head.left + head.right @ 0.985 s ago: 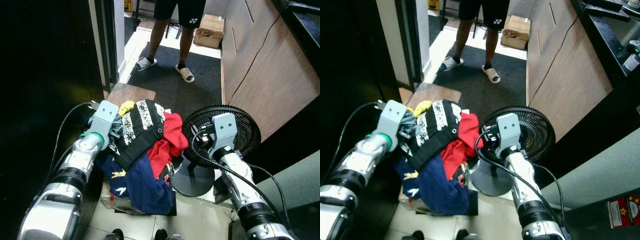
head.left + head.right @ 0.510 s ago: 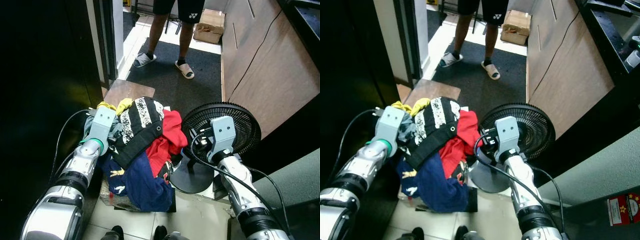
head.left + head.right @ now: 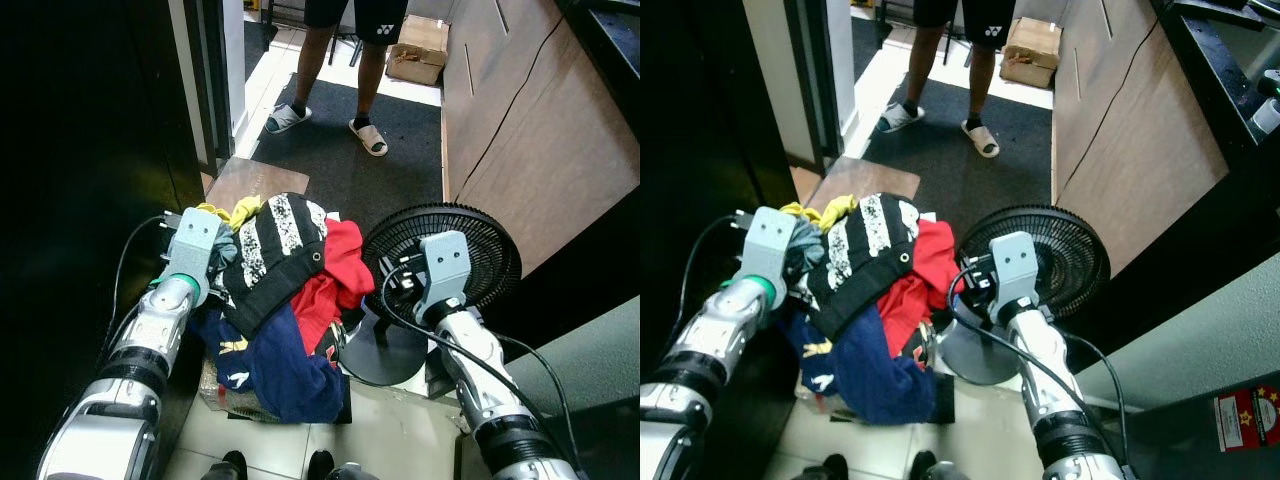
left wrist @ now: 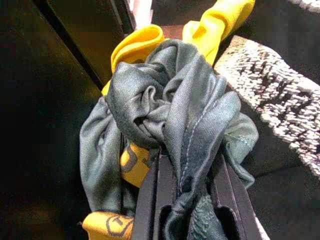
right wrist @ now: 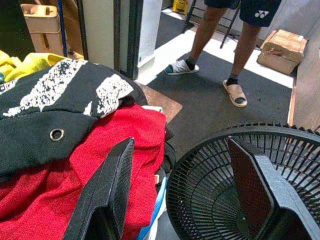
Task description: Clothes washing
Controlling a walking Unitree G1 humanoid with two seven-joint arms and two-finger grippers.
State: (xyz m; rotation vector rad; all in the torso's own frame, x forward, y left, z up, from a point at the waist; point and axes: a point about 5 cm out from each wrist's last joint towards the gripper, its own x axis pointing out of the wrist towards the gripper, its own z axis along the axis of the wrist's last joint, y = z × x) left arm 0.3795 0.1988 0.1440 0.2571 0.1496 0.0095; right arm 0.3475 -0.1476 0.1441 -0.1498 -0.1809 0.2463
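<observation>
Left wrist view: left gripper (image 4: 192, 172) jaws pinch the grey garment (image 4: 175, 115) at the laundry pile's (image 3: 285, 310) 10 o'clock edge, drawn slightly outward since a second ago; extraction starting. Right gripper (image 5: 185, 190) jaws spread, idle by the fan (image 3: 440, 255).

Head cams look down on clothes pile (image 3: 285, 310); wrist cams close-up, same pile.

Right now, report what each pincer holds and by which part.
The left pincer pinches a bunched fold of the grey garment on the clothes pile. The right pincer holds nothing, open beside the fan.
</observation>
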